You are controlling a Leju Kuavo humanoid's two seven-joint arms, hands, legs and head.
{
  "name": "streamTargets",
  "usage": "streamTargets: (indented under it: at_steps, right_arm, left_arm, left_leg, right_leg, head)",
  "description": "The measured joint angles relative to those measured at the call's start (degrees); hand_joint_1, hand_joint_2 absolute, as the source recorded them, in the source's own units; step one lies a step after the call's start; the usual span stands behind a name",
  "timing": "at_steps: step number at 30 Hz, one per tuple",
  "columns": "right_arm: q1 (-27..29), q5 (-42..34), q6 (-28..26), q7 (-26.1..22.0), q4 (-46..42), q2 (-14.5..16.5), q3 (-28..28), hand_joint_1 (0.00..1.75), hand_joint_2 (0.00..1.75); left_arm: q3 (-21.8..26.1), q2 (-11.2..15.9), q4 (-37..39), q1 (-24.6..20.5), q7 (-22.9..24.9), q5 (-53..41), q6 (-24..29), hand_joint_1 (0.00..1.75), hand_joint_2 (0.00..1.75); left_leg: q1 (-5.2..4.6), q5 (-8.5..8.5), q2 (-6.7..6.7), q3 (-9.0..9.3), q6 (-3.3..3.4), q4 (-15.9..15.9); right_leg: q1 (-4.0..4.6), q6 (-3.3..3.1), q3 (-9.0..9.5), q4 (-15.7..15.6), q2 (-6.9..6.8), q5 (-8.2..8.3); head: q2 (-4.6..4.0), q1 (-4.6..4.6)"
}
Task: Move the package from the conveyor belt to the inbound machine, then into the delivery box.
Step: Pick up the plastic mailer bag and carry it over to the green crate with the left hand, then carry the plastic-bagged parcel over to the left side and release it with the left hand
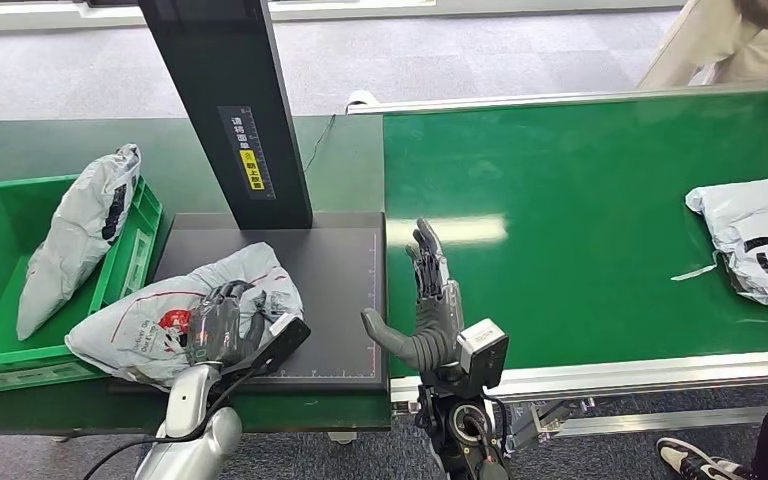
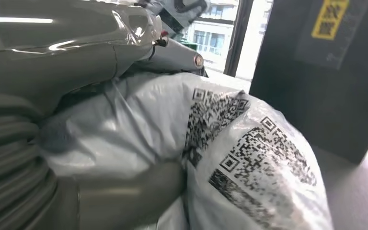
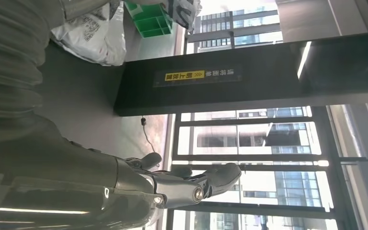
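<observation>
A: Three grey packages are lying in the scene. Going left to right: one package in the green delivery box (image 1: pixel 0 330) is leaning against that box's right wall; the package (image 1: pixel 160 315) of the task is being held above the front left corner of the inbound machine (image 1: pixel 330 290), overhanging its left edge toward the box; a third package (image 1: pixel 755 235) is sitting at the right edge of the conveyor belt (image 1: pixel 560 200).

B: What are the hands doing?

A: The left hand (image 1: pixel 218 325) is gripping the package from above, its fingers wrapped over the crumpled film; the left wrist view is showing the thumb pressing beneath the printed codes (image 2: pixel 239 143). The right hand (image 1: pixel 430 300) is holding nothing, fingers extended and apart, standing upright over the machine's front right corner.

B: How should the step be done well?

A: Judging from the layout, the package is awaiting transfer into the box. The grip should be holding firmly on slack film, and the lift should be clearing the box's right wall before release beside the leaning package.

B: What is hard to make out?

A: The lower fingers are hidden under the film; the third package is cut off by the frame; the person (image 1: pixel 730 40) at the belt's far right corner is only partly showing.
</observation>
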Motion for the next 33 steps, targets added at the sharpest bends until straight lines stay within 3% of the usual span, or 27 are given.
streamTargets:
  at_steps: [7,12,16,19,22,28,33]
  right_arm:
    - [0.7,0.5,-0.5,0.6,-0.4,0.0,-0.3,0.00,1.75]
    - [1.7,0.8,-0.9,0.9,-1.0,0.0,-0.7,0.00,1.75]
    - [1.9,1.1,-1.0,0.9,-1.1,0.0,-1.3,0.00,1.75]
    - [1.9,1.1,-1.1,0.9,-1.2,0.0,-1.7,0.00,1.75]
    - [1.9,1.2,-1.1,0.8,-1.1,0.0,-2.0,0.00,1.75]
    - [1.8,1.3,-1.1,0.5,-0.7,0.0,-2.7,0.00,1.75]
    - [1.2,1.4,-1.1,0.2,0.0,0.2,-3.0,0.00,1.75]
  left_arm:
    - [0.0,-0.1,-13.8,9.1,-1.0,0.9,2.4,1.71,1.75]
    - [-1.0,-0.4,-27.5,17.1,-6.0,5.9,10.4,1.71,1.75]
    - [-1.4,-1.8,-39.5,22.9,-16.9,12.5,13.4,1.69,1.75]
    - [-0.5,-4.9,-48.5,26.9,-29.3,18.3,13.9,1.68,1.75]
    - [0.3,-7.5,-57.0,30.3,-36.2,23.4,14.0,1.70,1.75]
    - [1.0,-10.0,-73.7,33.4,-38.3,28.2,14.2,1.65,1.75]
    - [3.2,-10.3,-80.0,31.6,-38.4,30.6,14.2,1.65,1.75]
  left_leg:
    - [0.00,-0.09,0.15,-0.35,0.00,0.0]
    - [-0.01,-0.09,0.16,-0.79,0.01,0.0]
    - [-0.01,-0.12,0.15,-0.95,0.04,0.0]
    - [-0.01,-0.17,0.15,-0.99,0.11,0.0]
    - [-0.01,-0.20,0.15,-1.04,0.12,0.0]
    - [-0.01,-0.20,0.10,-1.03,0.10,0.0]
    - [-0.01,-0.17,0.06,-0.96,0.11,0.0]
  right_leg:
    - [0.00,0.04,-0.48,0.0,0.12,-0.03]
    - [0.00,0.04,-0.92,0.0,0.12,-0.03]
    - [0.00,0.07,-1.05,0.0,0.12,-0.05]
    - [-0.02,0.10,-1.07,0.0,0.12,-0.07]
    - [-0.02,0.11,-1.07,0.0,0.12,-0.08]
    - [0.00,0.11,-1.06,0.0,0.10,-0.08]
    - [0.00,0.11,-1.02,0.0,0.08,-0.08]
  head:
    - [-0.01,0.01]
    - [-0.01,0.01]
    - [0.00,0.00]
    - [-0.01,0.02]
    - [-0.01,0.01]
    - [0.00,-0.01]
    - [-0.01,0.00]
